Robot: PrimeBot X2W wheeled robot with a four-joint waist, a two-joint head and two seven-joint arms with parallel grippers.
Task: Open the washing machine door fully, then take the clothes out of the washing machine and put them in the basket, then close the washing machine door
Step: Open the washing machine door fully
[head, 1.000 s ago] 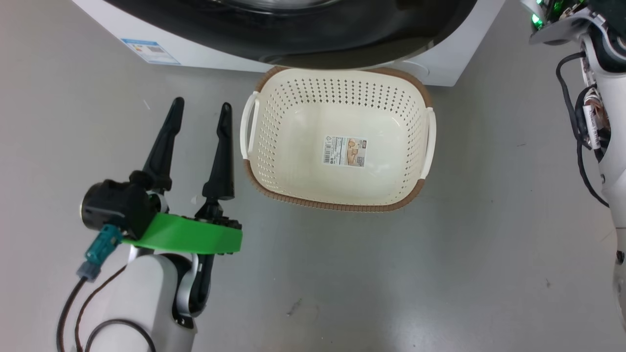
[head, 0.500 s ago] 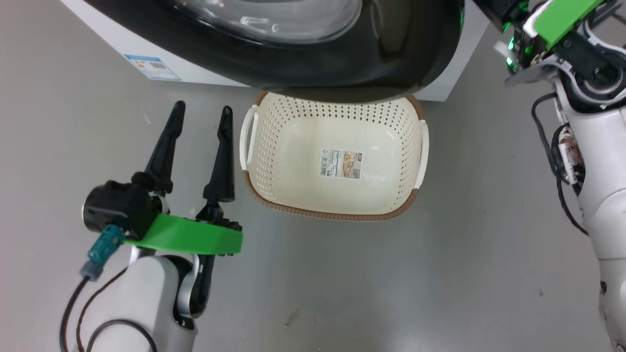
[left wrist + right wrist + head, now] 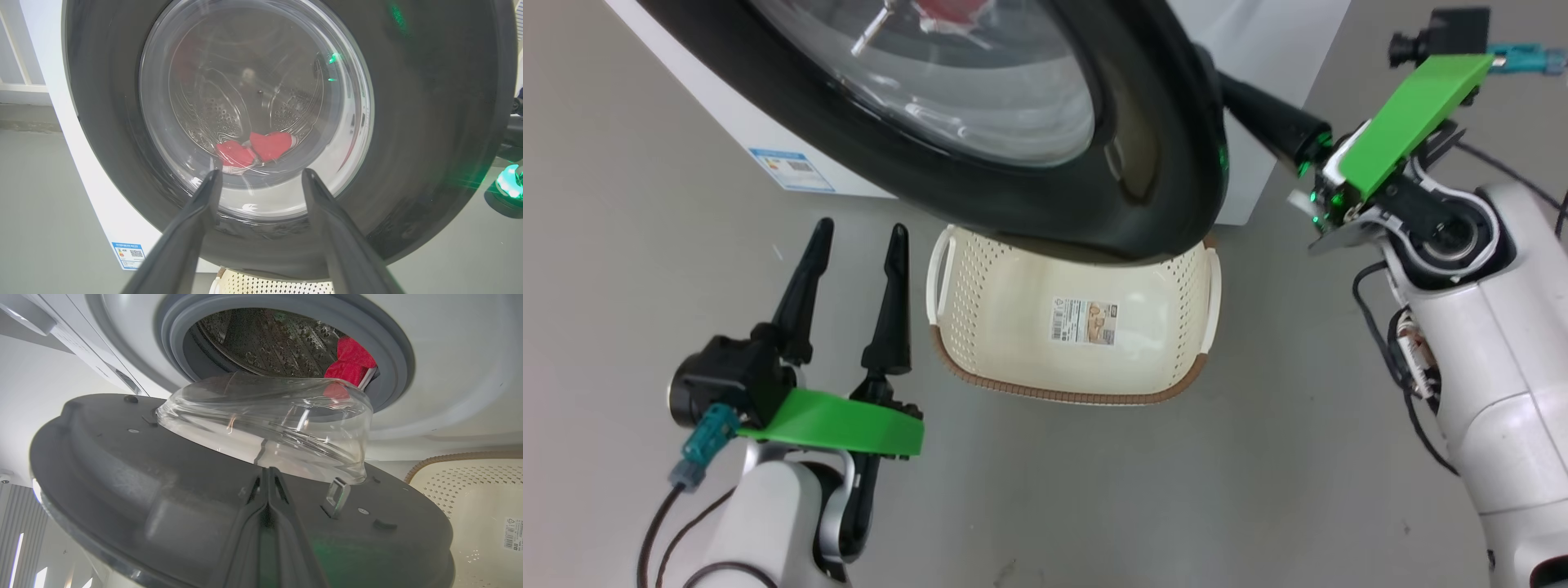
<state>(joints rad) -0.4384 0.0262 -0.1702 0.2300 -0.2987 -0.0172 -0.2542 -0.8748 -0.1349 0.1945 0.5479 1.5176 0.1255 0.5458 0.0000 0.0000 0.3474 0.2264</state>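
Two red mounds of clothes (image 3: 253,151) lie at 6 o'clock in the steel drum (image 3: 278,339) of the washing machine (image 3: 1258,49), inside its grey rubber ring (image 3: 392,347). The washing machine door (image 3: 1143,188) stands part-way open between them and the robot, with its glass bowl (image 3: 278,420) across the mouth.

In the head view the door's black rim overhangs the 12 o'clock end of the basket (image 3: 1054,394), which sits on the grey floor (image 3: 1094,490). At 3 o'clock of the door the right gripper (image 3: 268,473) reaches behind the rim. Its fingers are clenched together on nothing and lie along the inner face, just beside the latch hook (image 3: 337,492).

At 9 o'clock of the basket the left gripper (image 3: 861,225) hovers with its fingers spread wide, holding nothing. A blue label (image 3: 792,169) marks the machine's front at 10 o'clock.
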